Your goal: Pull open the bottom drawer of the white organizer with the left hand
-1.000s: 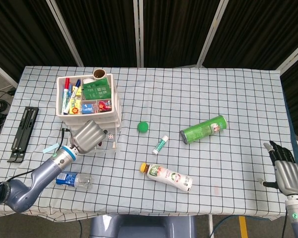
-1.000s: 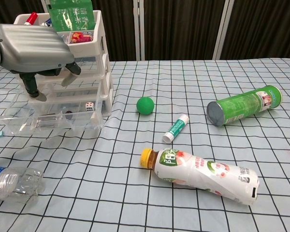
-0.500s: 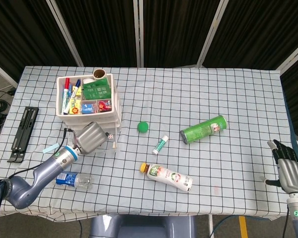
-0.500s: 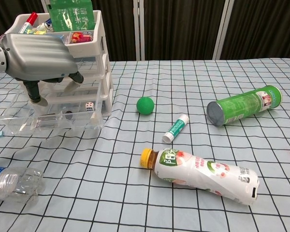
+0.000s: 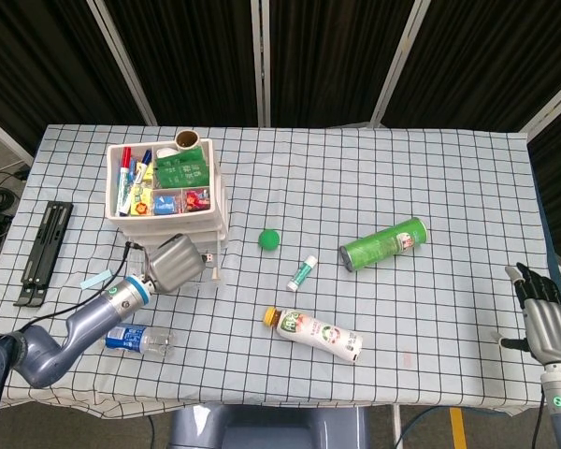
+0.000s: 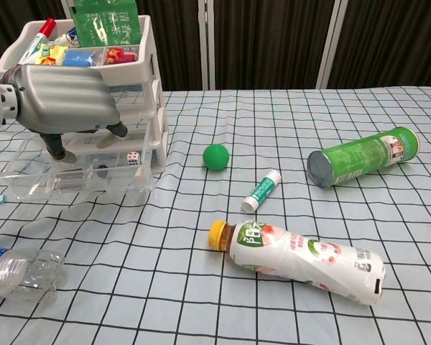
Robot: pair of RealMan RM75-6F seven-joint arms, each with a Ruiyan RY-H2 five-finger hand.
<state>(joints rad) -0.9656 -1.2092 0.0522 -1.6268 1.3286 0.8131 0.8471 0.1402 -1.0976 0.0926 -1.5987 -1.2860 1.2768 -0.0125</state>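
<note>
Checked cloth covers the table (image 5: 449,178), with dark curtain panels behind. At the far left edge lies a black rack (image 5: 43,251). Next comes the white organizer (image 5: 165,180), its top tray full of markers and packets; its clear bottom drawer (image 6: 75,178) is pulled out toward the table's front edge, a small die (image 6: 132,157) inside. The left hand (image 6: 61,100) hovers over the drawer with fingers curled downward, and whether they grip anything I cannot tell. A crushed water bottle (image 6: 18,272) lies in front. Further right sit a green ball (image 6: 216,156), a glue stick (image 6: 261,191), a drink bottle (image 6: 302,259) and a green can (image 6: 363,156), both on their sides. The right hand (image 5: 545,324) rests at the far right edge, released, fingers apart.
</note>
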